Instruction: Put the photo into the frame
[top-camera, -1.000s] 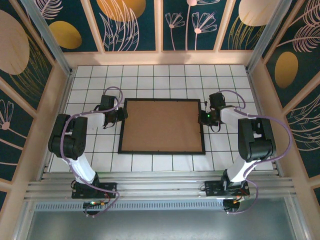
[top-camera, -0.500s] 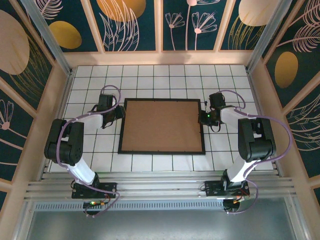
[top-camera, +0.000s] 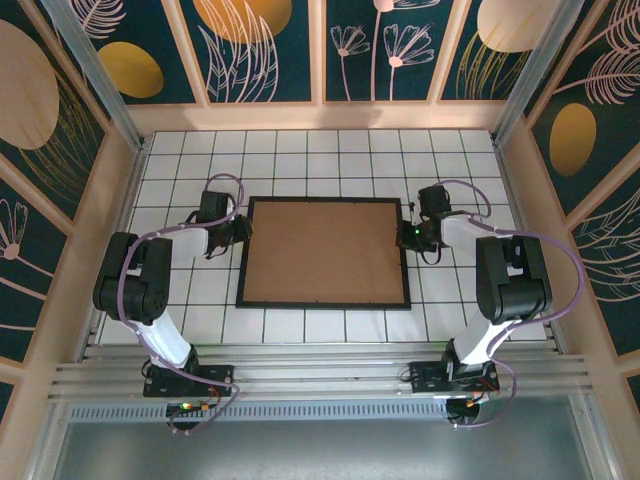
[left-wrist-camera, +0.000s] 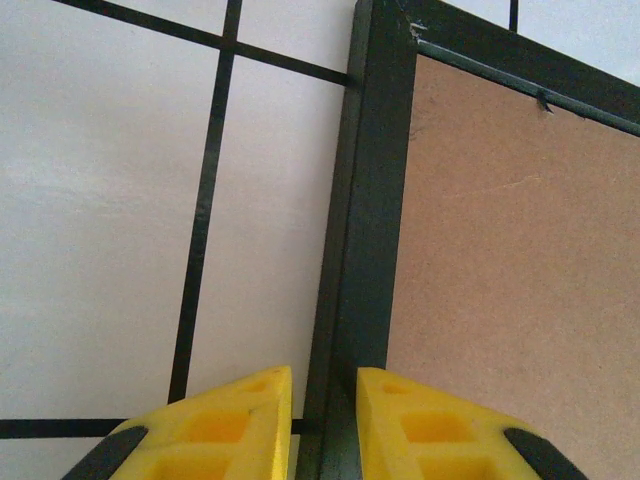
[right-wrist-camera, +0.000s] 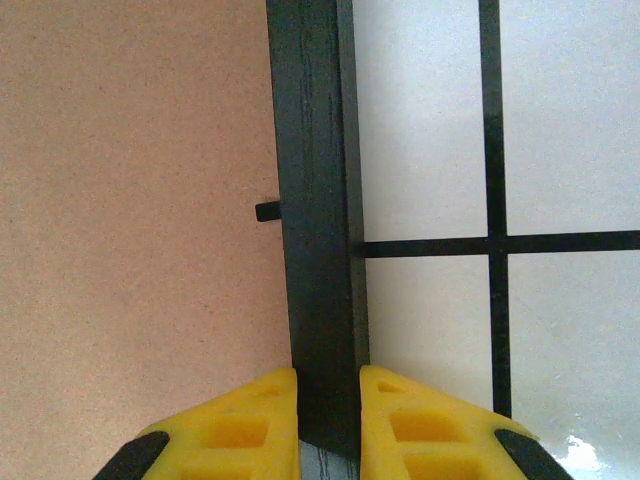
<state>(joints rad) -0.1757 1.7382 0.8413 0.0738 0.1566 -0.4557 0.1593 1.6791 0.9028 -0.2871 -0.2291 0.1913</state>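
The frame (top-camera: 323, 303) lies face down in the middle of the tiled table, a plain brown backing board (top-camera: 323, 250) filling it. The photo is hidden. My left gripper (top-camera: 240, 229) stands at the frame's left rail (left-wrist-camera: 365, 200), near the far corner. Its yellow fingers (left-wrist-camera: 250, 420) straddle that rail, narrowly open, with a thin slit on the outer side. On the opposite side, my right gripper (top-camera: 407, 234) is shut on the right rail (right-wrist-camera: 312, 150), one finger (right-wrist-camera: 265, 420) over the board and the other over the tiles.
White tiles with black grout (top-camera: 450, 160) surround the frame on all sides. Wooden walls (top-camera: 560, 240) box in the table left, right and back. Small black retaining tabs (right-wrist-camera: 267, 211) stick out from the rails over the board.
The left arm swung its elbow out and back, and its gripper shifted slightly along the left rail while its jaws narrowed. The right arm and the frame have not moved.
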